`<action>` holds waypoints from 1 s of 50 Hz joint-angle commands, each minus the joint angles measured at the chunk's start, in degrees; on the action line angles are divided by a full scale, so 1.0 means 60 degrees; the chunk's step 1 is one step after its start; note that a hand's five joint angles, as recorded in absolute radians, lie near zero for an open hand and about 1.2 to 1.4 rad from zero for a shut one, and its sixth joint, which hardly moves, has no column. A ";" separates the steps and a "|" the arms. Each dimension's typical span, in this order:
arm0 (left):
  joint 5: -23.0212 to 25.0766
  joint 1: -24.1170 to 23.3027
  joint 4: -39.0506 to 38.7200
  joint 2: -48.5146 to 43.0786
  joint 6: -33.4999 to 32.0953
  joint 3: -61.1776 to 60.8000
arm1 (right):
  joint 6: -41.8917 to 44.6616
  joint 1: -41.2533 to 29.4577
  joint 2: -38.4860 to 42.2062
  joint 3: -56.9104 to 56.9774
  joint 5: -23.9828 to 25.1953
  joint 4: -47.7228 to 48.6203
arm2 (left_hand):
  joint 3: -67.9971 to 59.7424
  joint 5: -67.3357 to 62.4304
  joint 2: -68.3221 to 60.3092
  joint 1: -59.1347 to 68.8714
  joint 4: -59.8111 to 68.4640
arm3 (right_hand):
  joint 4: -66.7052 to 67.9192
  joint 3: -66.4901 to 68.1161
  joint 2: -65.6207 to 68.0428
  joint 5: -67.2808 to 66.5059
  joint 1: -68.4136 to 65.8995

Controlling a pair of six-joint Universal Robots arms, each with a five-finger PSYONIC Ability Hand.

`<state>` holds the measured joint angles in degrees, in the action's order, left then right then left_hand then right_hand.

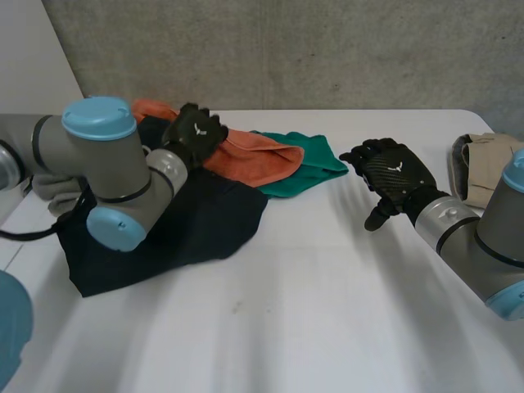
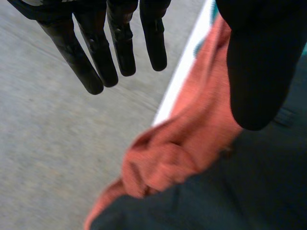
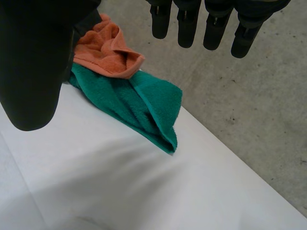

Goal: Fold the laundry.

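Currently the fingers (image 2: pixel 98 64) of my left hand (image 1: pixel 195 131) are straight and spread, gripping nothing. The hand is over the orange towel (image 1: pixel 255 152), though I cannot tell whether it touches. That towel lies bunched partly under the dark garment (image 1: pixel 184 221) on the left of the worktop (image 1: pixel 327 311). My right hand (image 1: pixel 395 173) is also wide open and empty, above bare worktop near the green towel (image 1: pixel 309 170) — its one end lies under the orange towel. A beige garment (image 1: pixel 490 162) sits at the worktop's right edge, beside my right arm

Black hands (image 1: pixel 194 133) (image 1: pixel 395 174), grey arms (image 1: pixel 82 160), light-blue caps (image 1: pixel 98 117)
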<state>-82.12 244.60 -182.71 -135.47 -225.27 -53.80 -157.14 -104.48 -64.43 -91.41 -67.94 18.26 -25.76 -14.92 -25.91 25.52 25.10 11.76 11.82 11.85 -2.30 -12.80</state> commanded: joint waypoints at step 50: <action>-0.2384 0.2944 0.1960 -0.2501 0.0792 0.6567 | 0.0936 -0.1000 0.0469 0.0571 -0.0791 -0.0450 | -0.7793 -0.7934 -0.7768 0.7834 0.7904 | -0.0293 -0.0303 -0.0308 0.0383 0.0467</action>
<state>-99.58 263.46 -174.36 -149.24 -219.40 -11.10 -151.36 -109.72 -62.31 -89.73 -70.88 15.52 -67.76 -56.69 -68.47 65.90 68.45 11.61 11.76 11.84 -2.30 -12.80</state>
